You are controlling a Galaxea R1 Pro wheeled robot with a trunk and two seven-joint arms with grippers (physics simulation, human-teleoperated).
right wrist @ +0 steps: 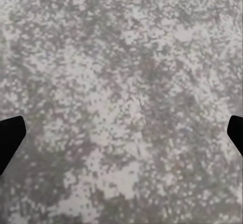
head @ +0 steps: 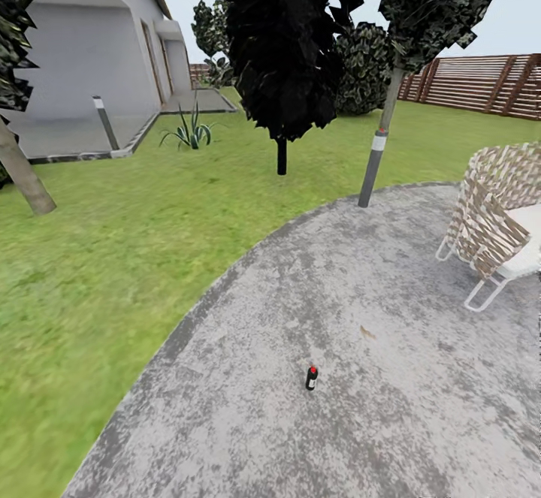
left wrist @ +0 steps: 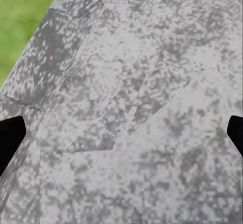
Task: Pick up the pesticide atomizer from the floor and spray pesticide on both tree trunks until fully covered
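Note:
The pesticide atomizer (head: pixel 311 378), a small dark bottle with a red-and-white top, stands upright on the grey stone paving (head: pixel 361 348) in the lower middle of the head view. A thick, leaning grey-brown tree trunk (head: pixel 22 171) rises from the lawn at the far left. A slimmer leaning trunk (head: pixel 378 145) stands behind a grey bollard post at the paving's far edge, dark leaves high above it. My left gripper (left wrist: pixel 121 133) and right gripper (right wrist: pixel 121 138) both hang open over bare paving, black fingertips (left wrist: pixel 10 138) (right wrist: pixel 10 138) wide apart and holding nothing.
A woven chair (head: pixel 496 220) stands on the paving at the right. A narrow black tree (head: pixel 282 70), a spiky plant (head: pixel 191 134) and a bollard post (head: pixel 105 122) are on the lawn ahead. A grey house (head: pixel 90 47) lies back left, a slatted fence (head: pixel 481 81) back right.

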